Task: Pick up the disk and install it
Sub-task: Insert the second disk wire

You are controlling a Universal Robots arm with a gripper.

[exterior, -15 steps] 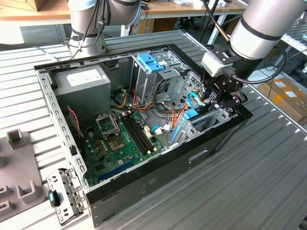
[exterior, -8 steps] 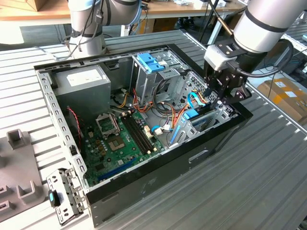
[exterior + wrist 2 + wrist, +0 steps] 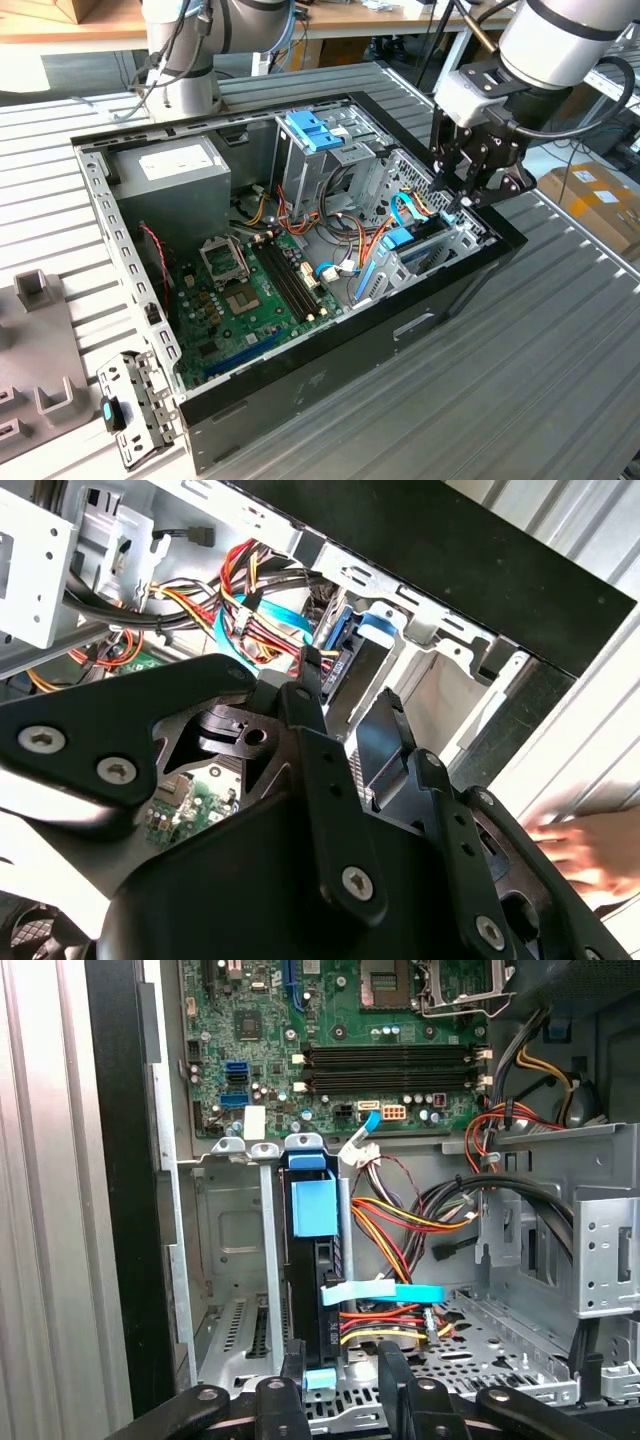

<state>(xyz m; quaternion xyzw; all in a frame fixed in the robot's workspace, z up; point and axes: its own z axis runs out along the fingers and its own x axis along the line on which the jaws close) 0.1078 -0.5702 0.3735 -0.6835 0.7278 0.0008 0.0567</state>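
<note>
Black claw (image 3: 343, 1375) fingers sit apart, one on each side of the disk (image 3: 315, 1260), and I cannot tell if they press it. That disk stands on its edge in the metal cage (image 3: 225, 1260), at the exterior view's right end of the computer box (image 3: 300, 385) on the table (image 3: 560, 370). To do this well, I think the disk should stay straight in its slot, away from the wires (image 3: 400, 1220) just beside it.

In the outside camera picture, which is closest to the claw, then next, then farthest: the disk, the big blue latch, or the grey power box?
1. The disk, just below the claw, in the case's front bay.
2. The blue latch, atop the drive cage, mid-case.
3. The grey power box, far corner, toward the exterior view's left.
</note>
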